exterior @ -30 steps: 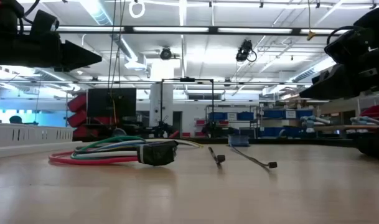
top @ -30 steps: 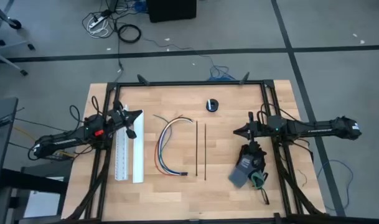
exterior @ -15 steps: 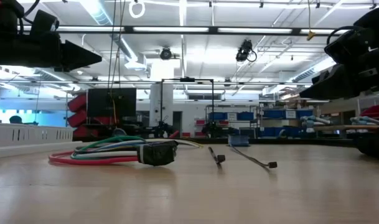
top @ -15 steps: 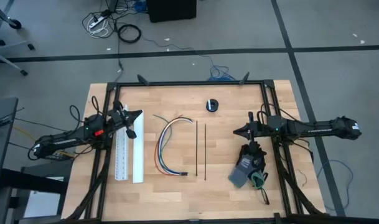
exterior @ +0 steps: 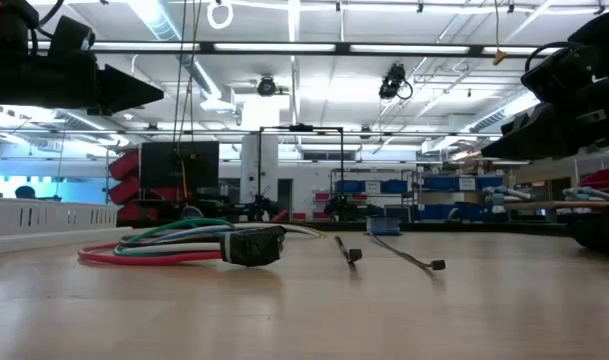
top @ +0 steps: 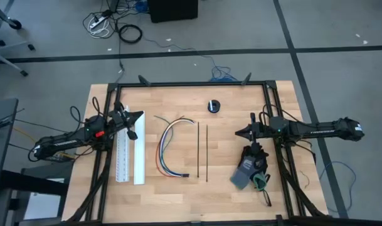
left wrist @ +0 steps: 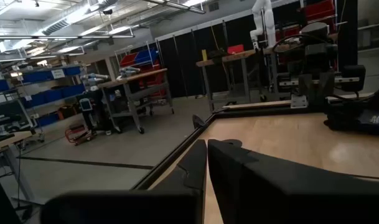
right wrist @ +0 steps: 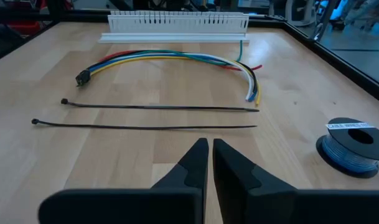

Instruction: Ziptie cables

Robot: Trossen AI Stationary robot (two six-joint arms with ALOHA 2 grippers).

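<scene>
Cables (top: 167, 146), a curved bundle of thin coloured wires, lie mid-table on the pale wooden table (top: 222, 182), beside a long white slotted plastic channel (top: 130, 157); two thin straight black zipties (top: 202, 150) lie parallel just right of them; left end effector (top: 138, 115) hovers over the channel's far end, fingers together; right end effector (top: 238, 132) hovers right of the zipties, fingers together; a small blue wire spool (top: 214, 105) sits near the far edge.

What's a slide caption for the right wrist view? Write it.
Shut right gripper faces two zipties, curved cables beyond.
</scene>
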